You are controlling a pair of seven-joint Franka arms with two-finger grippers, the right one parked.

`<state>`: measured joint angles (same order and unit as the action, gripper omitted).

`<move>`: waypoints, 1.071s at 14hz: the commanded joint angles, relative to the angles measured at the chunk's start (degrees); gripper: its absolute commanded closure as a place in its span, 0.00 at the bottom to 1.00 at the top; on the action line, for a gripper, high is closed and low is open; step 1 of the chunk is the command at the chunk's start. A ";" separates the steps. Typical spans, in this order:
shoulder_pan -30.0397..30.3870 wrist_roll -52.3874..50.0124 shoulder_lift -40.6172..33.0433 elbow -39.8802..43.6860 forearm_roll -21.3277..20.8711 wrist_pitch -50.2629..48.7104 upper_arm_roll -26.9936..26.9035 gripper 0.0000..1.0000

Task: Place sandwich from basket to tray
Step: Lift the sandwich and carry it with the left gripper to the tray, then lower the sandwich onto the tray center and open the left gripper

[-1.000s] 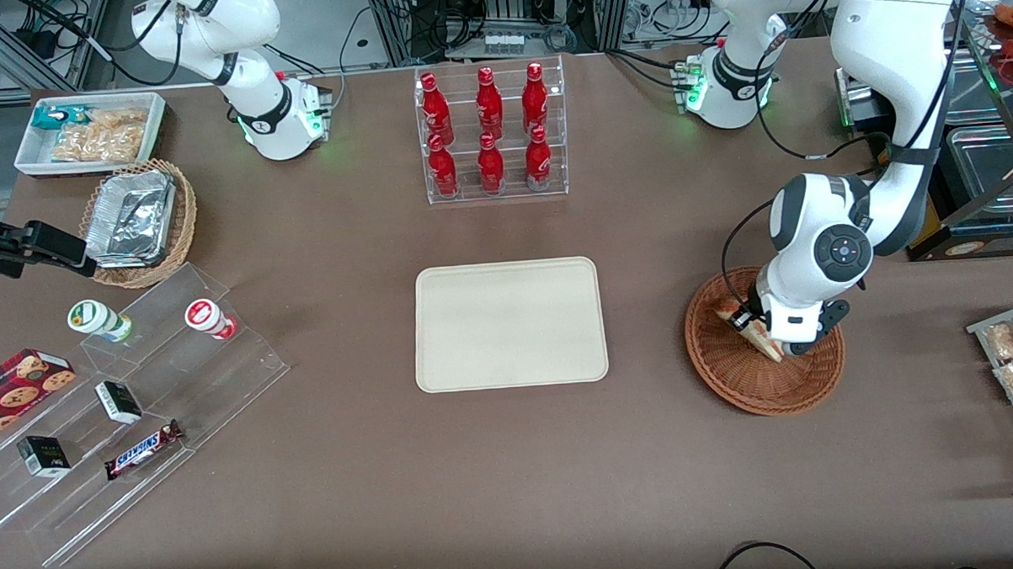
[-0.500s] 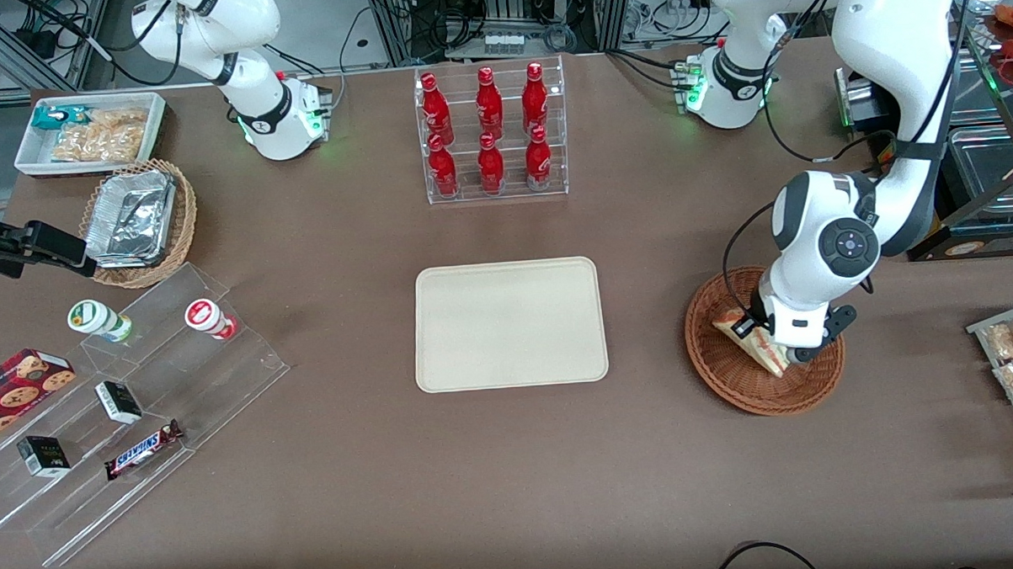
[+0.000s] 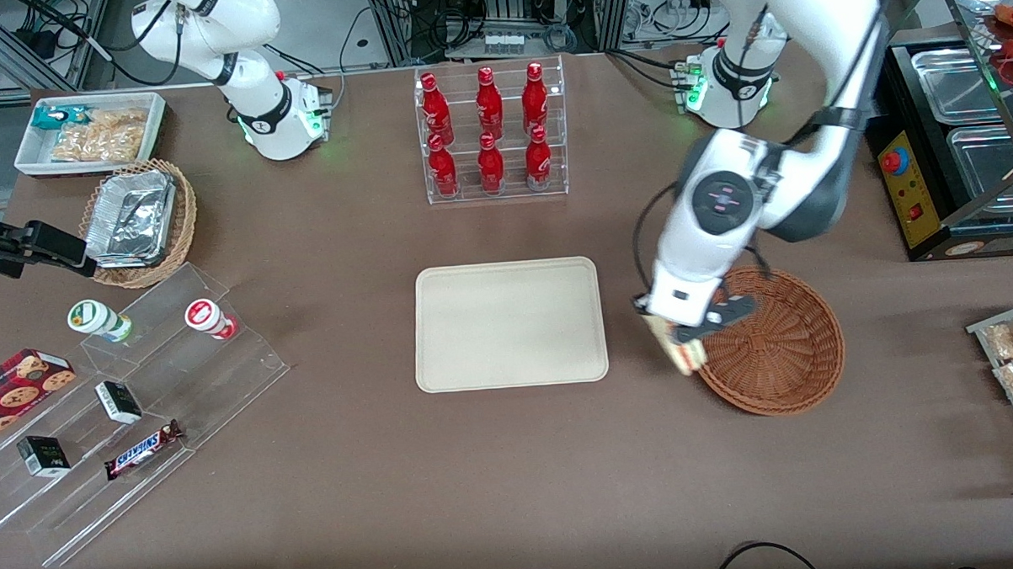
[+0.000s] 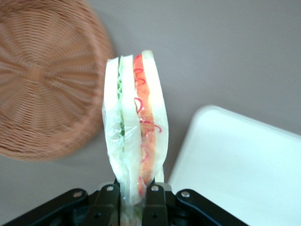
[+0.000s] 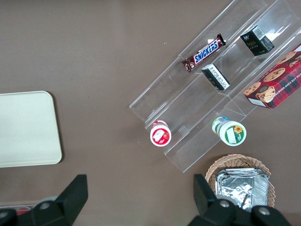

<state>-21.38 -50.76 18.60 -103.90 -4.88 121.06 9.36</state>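
My left gripper [image 3: 683, 335] is shut on the sandwich [image 3: 678, 347], a wrapped white-bread wedge with red and green filling. It holds the sandwich in the air over the table, between the reddish-brown wicker basket [image 3: 779, 355] and the cream tray [image 3: 509, 324]. In the left wrist view the sandwich [image 4: 135, 122] hangs between the gripper [image 4: 134, 195] fingers, with the basket [image 4: 42, 84] on one side and the tray [image 4: 240, 165] corner on the other. The basket holds nothing that I can see. The tray is bare.
A clear rack of red bottles [image 3: 490, 129] stands farther from the front camera than the tray. A tan wicker basket with foil containers [image 3: 138, 220], a white snack bin [image 3: 88, 133] and clear stepped shelves with snacks [image 3: 131, 399] lie toward the parked arm's end.
My left gripper has lifted the sandwich out of the basket and carried it over the basket's rim toward the tray. The basket now shows bare.
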 commanded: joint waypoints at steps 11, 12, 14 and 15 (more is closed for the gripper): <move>-18.69 -4.97 21.13 19.79 2.24 2.78 -0.66 0.72; -19.22 -4.96 21.56 19.79 2.16 2.78 -0.66 0.70; -19.57 -5.23 22.09 19.88 2.16 2.86 -0.66 0.54; -19.49 -5.32 22.18 19.88 2.07 2.78 -0.66 0.46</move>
<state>-39.94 -55.67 39.94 -85.30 -2.89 124.23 9.48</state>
